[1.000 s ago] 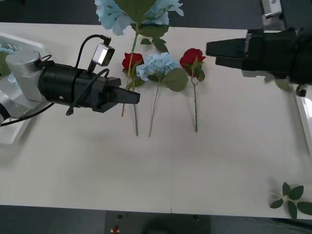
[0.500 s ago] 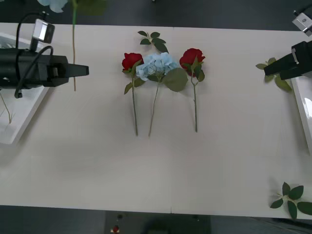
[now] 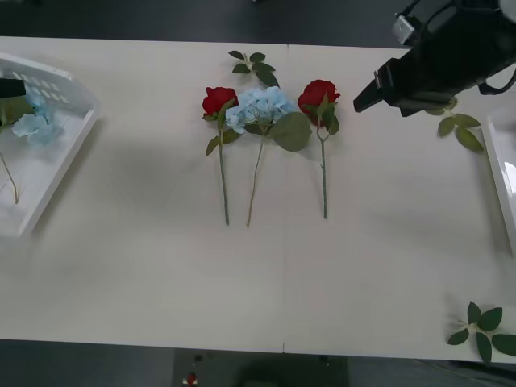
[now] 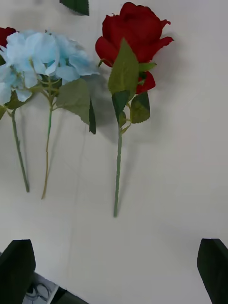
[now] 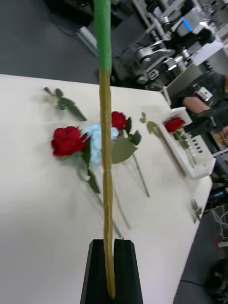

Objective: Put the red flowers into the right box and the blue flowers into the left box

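Front view: white table [image 3: 161,266] holds three loose flowers in a row. The landmark is the middle one, a pale-blue fluffy artificial hydrangea with one big green leaf [image 3: 262,107]. A deep-red artificial rose on a thin green stem [image 3: 218,101] touches its left side; a second red rose [image 3: 318,94] lies just beside its right side. A small green leaf sprig [image 3: 256,66] sits just behind the hydrangea. The slotted white plastic left box [image 3: 60,161] is well left of it, with another blue hydrangea head [image 3: 35,125] inside. Right arm's black gripper [image 3: 363,98] hangs right of the hydrangea, just past the right-hand rose. The plain-rimmed white right box [image 3: 501,185] sits at the table's far right edge.

Right wrist view: right gripper's black fingertips [image 4: 18,266] are spread wide apart, nothing between them, above bare table beyond the stem end of the rose [image 4: 133,35] next to the hydrangea [image 4: 45,52].

Left wrist view: left gripper [image 5: 110,266] has its black fingers closed together, clamped on a thin tan-and-green flower stem [image 5: 105,142]. The table hydrangea [image 5: 97,140] lies farther off, a rose on each side. Beyond those, the right box [image 5: 187,164] holds one red rose [image 5: 173,124].
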